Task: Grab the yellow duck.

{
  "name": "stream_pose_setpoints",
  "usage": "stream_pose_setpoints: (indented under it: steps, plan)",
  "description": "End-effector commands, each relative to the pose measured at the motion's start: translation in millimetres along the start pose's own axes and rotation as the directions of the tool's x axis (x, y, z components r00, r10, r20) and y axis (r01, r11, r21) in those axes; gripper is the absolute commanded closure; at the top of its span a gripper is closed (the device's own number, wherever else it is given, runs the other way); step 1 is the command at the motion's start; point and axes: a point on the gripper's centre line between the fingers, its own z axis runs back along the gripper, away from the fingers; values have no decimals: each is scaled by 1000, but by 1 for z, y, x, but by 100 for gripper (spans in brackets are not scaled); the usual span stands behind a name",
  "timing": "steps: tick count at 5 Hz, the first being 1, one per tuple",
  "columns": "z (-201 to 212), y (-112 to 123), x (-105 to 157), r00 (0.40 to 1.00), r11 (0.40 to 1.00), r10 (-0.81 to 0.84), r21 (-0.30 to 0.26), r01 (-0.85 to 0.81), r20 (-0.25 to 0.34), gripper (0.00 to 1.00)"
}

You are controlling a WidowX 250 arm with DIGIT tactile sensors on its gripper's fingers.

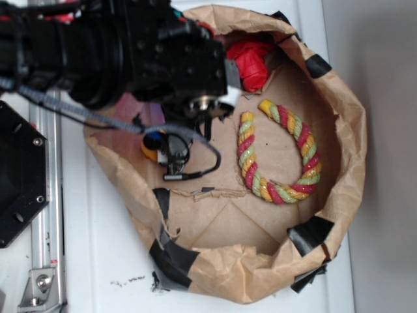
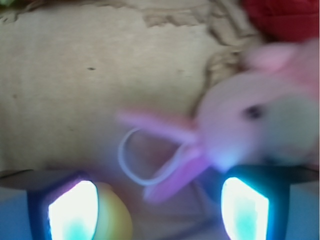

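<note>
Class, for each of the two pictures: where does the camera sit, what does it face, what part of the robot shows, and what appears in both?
Exterior: high above, looking down into the paper bag holding a rope ring; the black arm covers the top left.
Wrist: on the arm, facing the bag floor and a pink bunny; the pincer fingers glow.
Shared: the yellow duck, the red cloth.

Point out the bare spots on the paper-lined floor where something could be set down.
Free: the brown floor below the rope ring, toward the taped rim. Crowded: the upper left, where the claw hangs over the yellow duck and pink bunny, near the red cloth.
</note>
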Motion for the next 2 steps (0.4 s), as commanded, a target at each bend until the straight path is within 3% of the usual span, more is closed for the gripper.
stream_pose_setpoints:
  steps: [1,2]
  plan:
    - [-7,-43,-31,989,990,-138,-43,136,-49,0]
    - [-1,-42,-26,991,990,-134,-46,132,-28,0]
